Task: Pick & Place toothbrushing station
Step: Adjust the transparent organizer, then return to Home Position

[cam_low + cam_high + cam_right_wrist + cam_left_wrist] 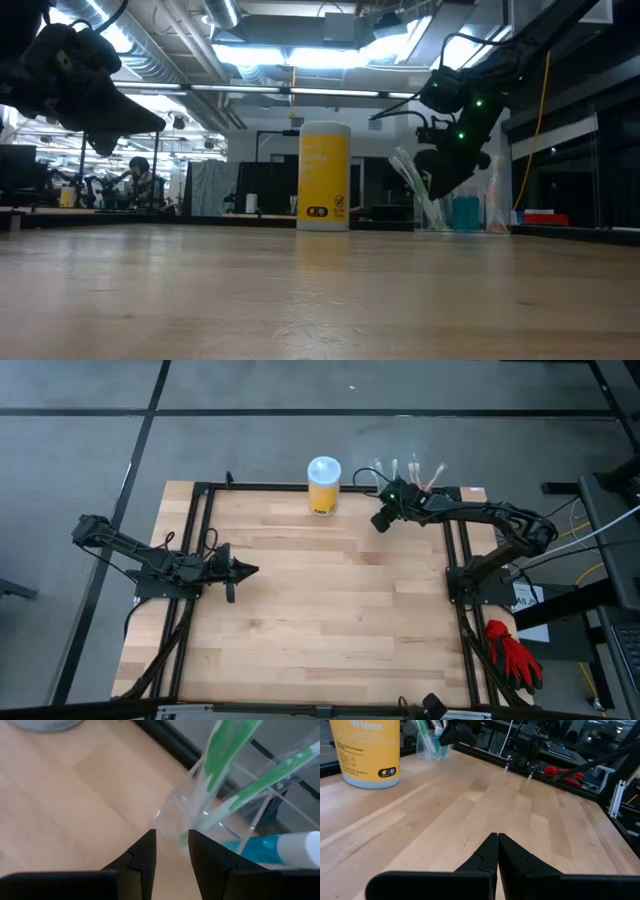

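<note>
station just beyond right claw tips.

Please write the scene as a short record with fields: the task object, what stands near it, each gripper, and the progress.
task object: clear plastic toothbrushing station with green toothbrushes, at the table's far right edge
neighbour: yellow cylindrical wipes canister, white lid, standing apart to its left
right gripper: partly open, at the station's wall, not visibly gripping
left gripper: shut, empty, over the table's left side
progress: station not yet lifted
</note>
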Controlling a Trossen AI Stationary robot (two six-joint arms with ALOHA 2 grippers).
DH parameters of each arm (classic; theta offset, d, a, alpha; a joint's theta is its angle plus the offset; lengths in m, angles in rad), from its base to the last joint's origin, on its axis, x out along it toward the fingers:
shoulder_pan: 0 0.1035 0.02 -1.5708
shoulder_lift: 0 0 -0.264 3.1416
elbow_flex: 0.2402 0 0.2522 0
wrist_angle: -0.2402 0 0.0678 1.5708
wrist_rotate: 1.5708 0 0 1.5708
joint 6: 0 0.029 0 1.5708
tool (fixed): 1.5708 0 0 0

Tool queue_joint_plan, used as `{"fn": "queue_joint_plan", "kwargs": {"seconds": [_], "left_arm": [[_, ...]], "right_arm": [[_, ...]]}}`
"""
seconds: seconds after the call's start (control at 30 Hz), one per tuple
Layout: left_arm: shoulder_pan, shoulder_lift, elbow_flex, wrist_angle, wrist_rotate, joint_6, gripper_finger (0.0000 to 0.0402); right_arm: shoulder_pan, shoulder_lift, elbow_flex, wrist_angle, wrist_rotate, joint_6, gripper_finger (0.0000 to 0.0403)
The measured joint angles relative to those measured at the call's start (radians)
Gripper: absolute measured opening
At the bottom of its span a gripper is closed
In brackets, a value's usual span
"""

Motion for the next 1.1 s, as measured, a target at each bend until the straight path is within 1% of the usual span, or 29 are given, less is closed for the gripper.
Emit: {"fn": "queue_joint_plan", "kwargs": {"seconds": [0.23,0.33,0.5,0.57,0.63,0.7,0.77,0.83,0.87,0.97,1.0,1.03,1.1], "left_arm": [[0.0,0.0,0.0,0.0,0.0,0.002,0.0003],[0.0,0.0,0.0,0.0,0.0,0.002,0.0003],[0.0,0.0,0.0,0.0,-0.001,0.002,0.0003],[0.0,0.0,0.0,0.0,-0.001,0.002,0.0003],[0.0,0.0,0.0,0.0,0.0,0.002,0.0003],[0.0,0.0,0.0,0.0,0.001,0.002,0.0003],[0.0,-0.001,0.0,0.01,0.028,0.017,0.0003],[0.002,-0.004,0.004,0.058,0.084,0.054,0.0003],[0.008,-0.004,0.018,0.049,0.107,0.071,0.0003],[0.057,0.004,0.097,-0.08,0.16,0.105,0.0003],[0.081,0.011,0.121,-0.131,0.198,0.114,0.0003],[0.107,0.019,0.135,-0.149,0.244,0.122,0.0003],[0.159,0.024,0.147,-0.097,0.35,0.142,0.0003]], "right_arm": [[-0.025,0.0,0.0,0.052,0.0,-0.001,0.0116],[-0.027,0.0,0.0,0.052,-0.022,0.014,0.0116],[-0.005,0.0,0.0,-0.002,-0.197,0.104,0.0116],[0.021,-0.001,0.0,-0.002,-0.298,0.118,0.0116],[0.051,-0.009,0.0,0.002,-0.411,0.106,0.0116],[0.081,-0.03,-0.007,0.003,-0.502,0.083,0.0116],[0.101,-0.079,-0.041,0.002,-0.553,0.08,0.0116],[0.109,-0.157,-0.099,0.019,-0.573,0.113,0.0114],[0.11,-0.208,-0.131,0.044,-0.581,0.138,0.0113],[0.118,-0.4,-0.242,0.176,-0.59,0.259,0.0106],[0.124,-0.467,-0.279,0.219,-0.584,0.299,0.0104],[0.131,-0.534,-0.316,0.253,-0.57,0.336,0.0101],[0.159,-0.666,-0.379,0.282,-0.52,0.386,0.0097]]}}
